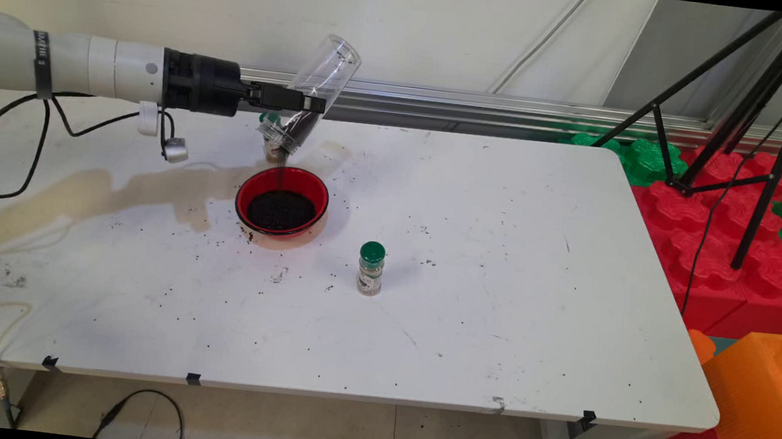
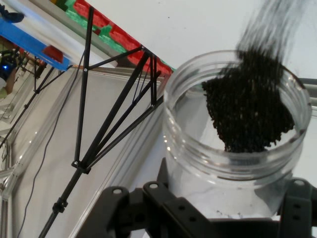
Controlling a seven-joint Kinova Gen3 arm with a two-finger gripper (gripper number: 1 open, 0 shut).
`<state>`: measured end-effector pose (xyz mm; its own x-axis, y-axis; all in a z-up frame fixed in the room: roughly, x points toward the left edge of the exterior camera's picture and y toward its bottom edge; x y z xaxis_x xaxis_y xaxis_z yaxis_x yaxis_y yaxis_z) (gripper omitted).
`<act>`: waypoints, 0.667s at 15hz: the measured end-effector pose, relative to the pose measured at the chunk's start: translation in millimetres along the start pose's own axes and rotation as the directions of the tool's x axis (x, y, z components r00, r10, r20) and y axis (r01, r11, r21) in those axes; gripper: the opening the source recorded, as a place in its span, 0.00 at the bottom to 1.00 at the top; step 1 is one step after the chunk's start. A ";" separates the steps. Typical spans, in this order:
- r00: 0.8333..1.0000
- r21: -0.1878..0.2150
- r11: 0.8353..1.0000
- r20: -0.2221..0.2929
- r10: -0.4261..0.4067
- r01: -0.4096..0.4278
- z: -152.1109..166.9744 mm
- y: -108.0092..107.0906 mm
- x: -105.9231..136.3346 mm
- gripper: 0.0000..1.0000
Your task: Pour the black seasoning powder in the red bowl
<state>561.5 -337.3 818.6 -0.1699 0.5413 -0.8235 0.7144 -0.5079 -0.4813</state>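
A: Status?
B: My gripper is clamped on the clear jar, tilted mouth-down above the red bowl. Dark granules pouring in.
A: Spice bottle?
B: Upright, right of the bowl.

A white table stands before a pale wall, its top crossed by the arm's brownish shadow on the left and dotted with dark specks. A metal rail runs along the base of the wall. A black tripod stands to the right, upon red and green foam blocks. An orange block sits nearer the camera. The floor below is beige, with black cables lying on it.
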 end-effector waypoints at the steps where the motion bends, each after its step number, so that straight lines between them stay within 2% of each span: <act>1: 1.000 0.002 1.000 0.002 0.002 -0.002 -0.2 -0.3 -0.3 0.00; 10: 0.999 0.014 0.999 0.021 0.030 -0.030 -1.6 -2.4 -2.7 0.00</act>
<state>561.3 -336.5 822.5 -0.1625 0.5122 -0.8434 0.7097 -0.5331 -0.4605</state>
